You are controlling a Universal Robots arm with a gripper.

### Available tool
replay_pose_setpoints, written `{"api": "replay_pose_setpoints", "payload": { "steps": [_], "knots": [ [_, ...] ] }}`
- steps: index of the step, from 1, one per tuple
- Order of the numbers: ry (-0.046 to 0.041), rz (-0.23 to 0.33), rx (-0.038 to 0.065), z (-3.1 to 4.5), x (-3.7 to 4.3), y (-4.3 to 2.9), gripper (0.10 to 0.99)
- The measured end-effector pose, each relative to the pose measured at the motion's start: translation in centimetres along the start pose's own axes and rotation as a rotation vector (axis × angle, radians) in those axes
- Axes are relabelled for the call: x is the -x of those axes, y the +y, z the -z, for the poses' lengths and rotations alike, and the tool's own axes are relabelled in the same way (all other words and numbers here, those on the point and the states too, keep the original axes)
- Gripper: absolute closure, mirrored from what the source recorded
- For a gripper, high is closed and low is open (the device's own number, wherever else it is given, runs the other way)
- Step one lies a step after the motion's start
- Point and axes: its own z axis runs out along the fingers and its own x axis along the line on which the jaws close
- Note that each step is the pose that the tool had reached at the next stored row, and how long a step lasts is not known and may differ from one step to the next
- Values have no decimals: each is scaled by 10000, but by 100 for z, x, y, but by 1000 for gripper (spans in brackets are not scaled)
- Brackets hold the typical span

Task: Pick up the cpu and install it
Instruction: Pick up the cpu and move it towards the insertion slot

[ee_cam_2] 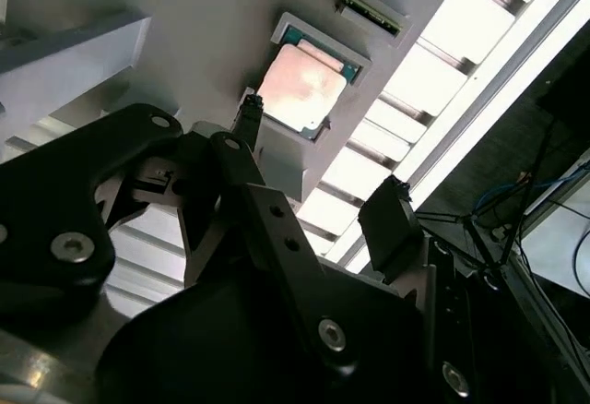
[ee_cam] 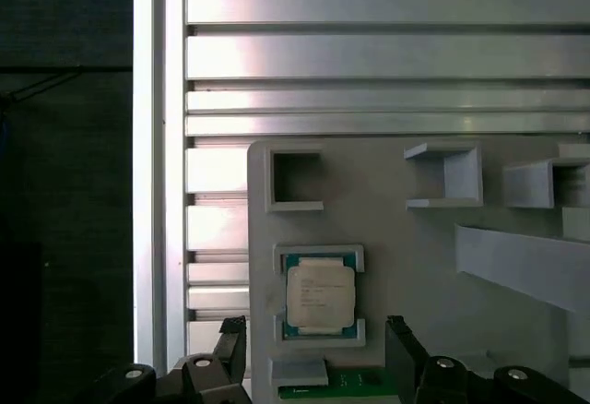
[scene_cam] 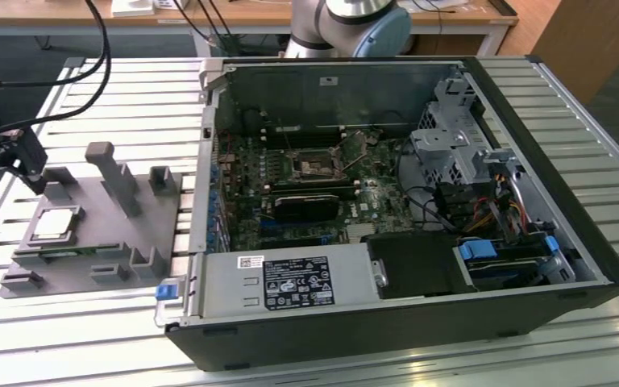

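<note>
The cpu [scene_cam: 54,225], a flat square chip with a silver top, lies in a shallow pocket of the grey plastic fixture [scene_cam: 78,266] at the exterior view's left. It also appears as the cpu [ee_cam: 320,296] and the cpu [ee_cam_2: 302,86] in both wrist views. My gripper [scene_cam: 30,173] hangs just above the fixture's far side, close to the chip. The gripper [ee_cam: 318,353] is open, with one black finger [ee_cam: 230,349] and the other finger [ee_cam: 403,347] spread wider than the chip. Nothing is held in the gripper [ee_cam_2: 318,173].
An open computer case [scene_cam: 567,161] lies on the slatted metal table [scene_cam: 126,97], its motherboard socket [scene_cam: 315,167] exposed beside a black module [scene_cam: 309,205]. Upright grey posts [scene_cam: 110,173] rise from the fixture near the chip. Cables [scene_cam: 84,56] hang at the left.
</note>
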Motion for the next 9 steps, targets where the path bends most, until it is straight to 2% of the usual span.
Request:
{"api": "replay_pose_setpoints", "payload": {
  "steps": [9],
  "knots": [
    [0, 0, 4, -163, 42, -20, 380]
  ]
}}
